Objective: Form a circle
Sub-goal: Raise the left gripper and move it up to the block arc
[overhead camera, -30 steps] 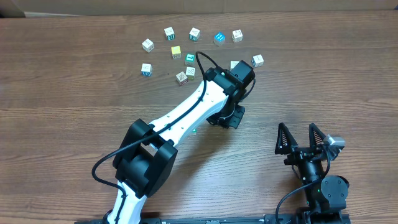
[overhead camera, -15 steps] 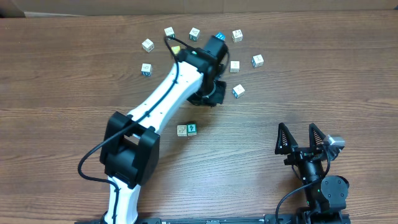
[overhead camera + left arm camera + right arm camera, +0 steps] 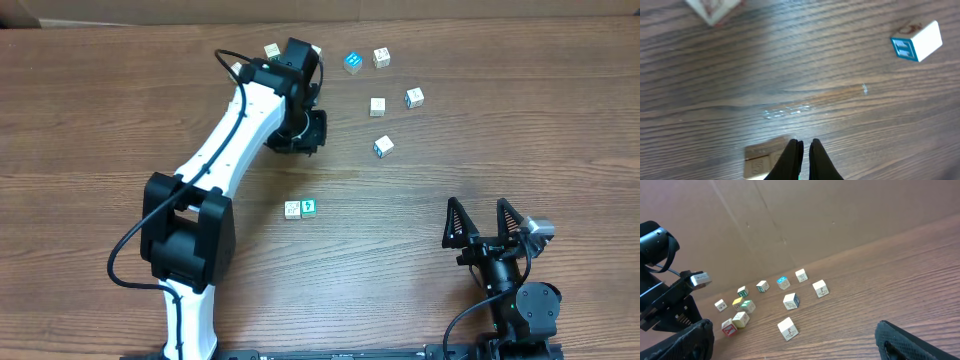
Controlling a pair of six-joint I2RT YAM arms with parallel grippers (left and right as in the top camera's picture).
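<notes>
Small picture blocks lie scattered on the wooden table. A blue block [image 3: 352, 62] and white ones [image 3: 381, 57] [image 3: 414, 97] [image 3: 377, 105] [image 3: 383, 146] curve along the far right. A tan and a green block [image 3: 300, 208] sit side by side nearer the middle. My left gripper [image 3: 298, 135] is shut and empty over the far-left blocks, and the arm hides some of them. In the left wrist view the left gripper [image 3: 804, 142] has its tips together above bare wood, with the tan block [image 3: 762, 159] just behind. My right gripper [image 3: 484, 225] is open at the near right, away from all blocks.
A cardboard wall [image 3: 790, 215] runs along the table's far edge. The left arm [image 3: 235, 130] stretches diagonally from its base at the near left. In the right wrist view, yellow [image 3: 737, 302], green [image 3: 747, 306] and red-faced [image 3: 729, 327] blocks cluster near the left arm.
The left arm has swung left and towards the far edge, from the table's middle right to the far-left blocks, staying shut. This uncovered the tan and green pair. The right arm has not moved.
</notes>
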